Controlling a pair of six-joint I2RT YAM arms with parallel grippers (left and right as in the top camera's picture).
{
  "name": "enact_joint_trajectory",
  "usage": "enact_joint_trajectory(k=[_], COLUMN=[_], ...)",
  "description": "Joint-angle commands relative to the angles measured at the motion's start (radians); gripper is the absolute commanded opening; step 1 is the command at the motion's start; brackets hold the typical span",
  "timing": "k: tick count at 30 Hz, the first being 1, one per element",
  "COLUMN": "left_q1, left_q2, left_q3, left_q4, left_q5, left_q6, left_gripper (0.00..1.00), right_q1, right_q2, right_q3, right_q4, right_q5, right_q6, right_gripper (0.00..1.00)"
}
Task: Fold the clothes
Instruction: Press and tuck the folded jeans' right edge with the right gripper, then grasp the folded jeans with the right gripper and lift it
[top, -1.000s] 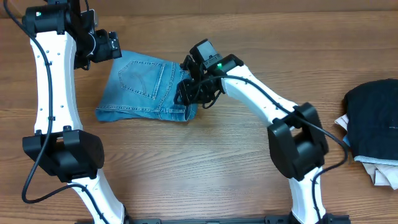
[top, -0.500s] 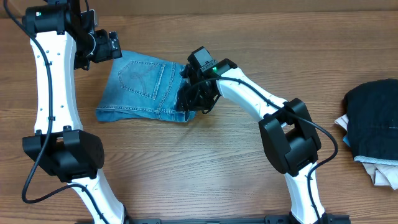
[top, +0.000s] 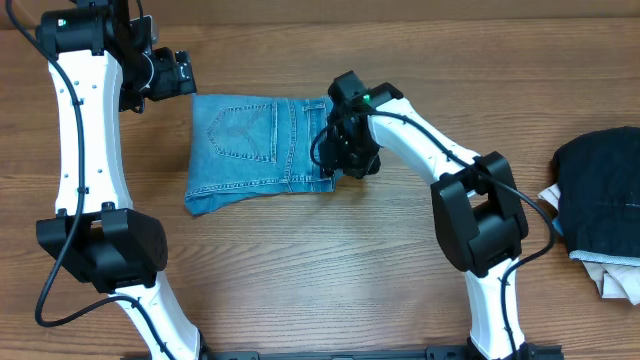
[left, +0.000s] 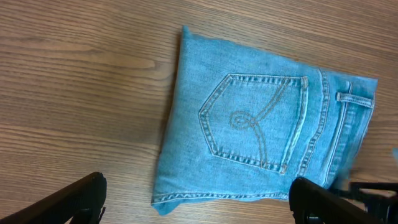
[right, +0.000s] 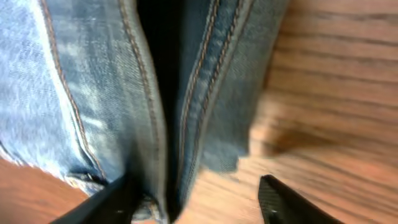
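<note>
One table (top: 300, 280). One pair of light blue jeans (top: 255, 150), folded into a single bundle, with one stitched back pocket (left: 255, 127) facing up. One dark garment (top: 600, 190) lies at the right edge, and under it is what looks like one pale cloth (top: 615, 280), though part is cut off. Two robot arms: left arm (top: 80, 150), right arm (top: 420, 135). Two dark fingers (left: 74, 198) show in each wrist view.

2 robot arms, the left arm (top: 95, 130) and the right arm (top: 420, 140), are built from smooth white tubular links joined by bulky matte black joint housings. Thin black cables (top: 62, 255) trail along the links, and each arm carries 1 small green light (top: 365, 97). The left claw (top: 183, 75) and right claw (top: 345, 160) are black, with blunt dark fingers (left: 81, 196).
</note>
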Motion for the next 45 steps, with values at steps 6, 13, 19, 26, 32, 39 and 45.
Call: enact_joint_trajectory(k=[6, 13, 19, 26, 32, 39, 45], left_q1=[0.0, 0.0, 0.0, 0.0, 0.0, -0.024, -0.034], left_q2=[-0.012, -0.012, -0.012, -0.012, -0.012, -0.011, -0.011], left_q3=[0.014, 0.014, 0.014, 0.014, 0.014, 0.011, -0.274], left_q4=[0.002, 0.004, 0.01, 0.004, 0.005, -0.011, 0.13], left_q5=[0.0, 0.0, 0.0, 0.0, 0.0, 0.12, 0.032], left_q6=[0.012, 0.012, 0.013, 0.019, 0.019, 0.177, 0.209], left_gripper=[0.96, 0.96, 0.97, 0.97, 0.97, 0.91, 0.68], right_q1=[-0.136, -0.137, -0.087, -0.076, -0.104, -0.184, -0.195], right_q2=[-0.077, 0.088, 0.207, 0.224, 0.22, 0.217, 0.217], right_q3=[0.093, 0.09, 0.09, 0.092, 0.092, 0.092, 0.092], right_q4=[0.007, 0.096, 0.156, 0.188, 0.138, 0.109, 0.099], right_q5=[-0.039, -0.335, -0.541, -0.462, -0.475, -0.633, -0.673], right_q6=[-0.252, -0.302, -0.298, -0.233, -0.219, -0.219, -0.219], right_gripper=[1.0, 1.0, 1.0, 0.04, 0.05, 0.63, 0.88])
